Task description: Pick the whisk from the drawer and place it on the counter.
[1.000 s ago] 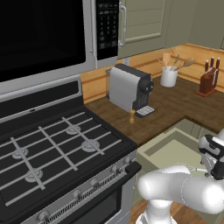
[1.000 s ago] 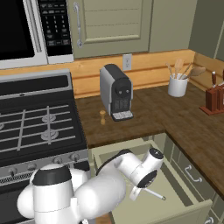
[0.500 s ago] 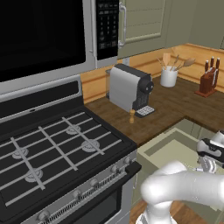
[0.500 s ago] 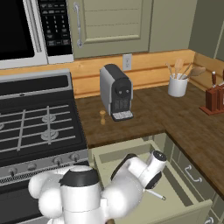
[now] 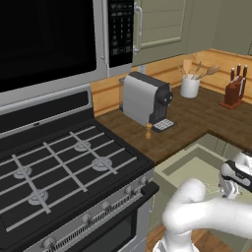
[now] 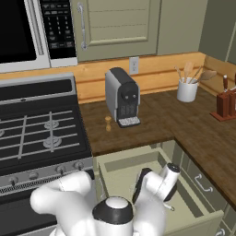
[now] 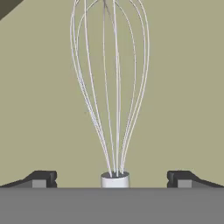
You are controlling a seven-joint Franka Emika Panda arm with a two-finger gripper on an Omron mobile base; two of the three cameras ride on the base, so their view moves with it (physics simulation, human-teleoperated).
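Two dark fingertips [image 7: 40,179] were seen spread wide at the bottom of the hand view, nothing being pinched, with the collar of the whisk [image 7: 114,109] lying midway between them and apart from both, so the gripper [image 7: 112,180] was judged ready to be closed there. Beyond that collar the thin looped wires were spread flat over the pale floor of the drawer [image 6: 122,173], and they were judged light, springy and easily bent, so the stiff collar or slim handle was taken as the better hold, though smooth metal could slip. Farther off lay the counter [image 6: 159,117], where the whisk was to be set.
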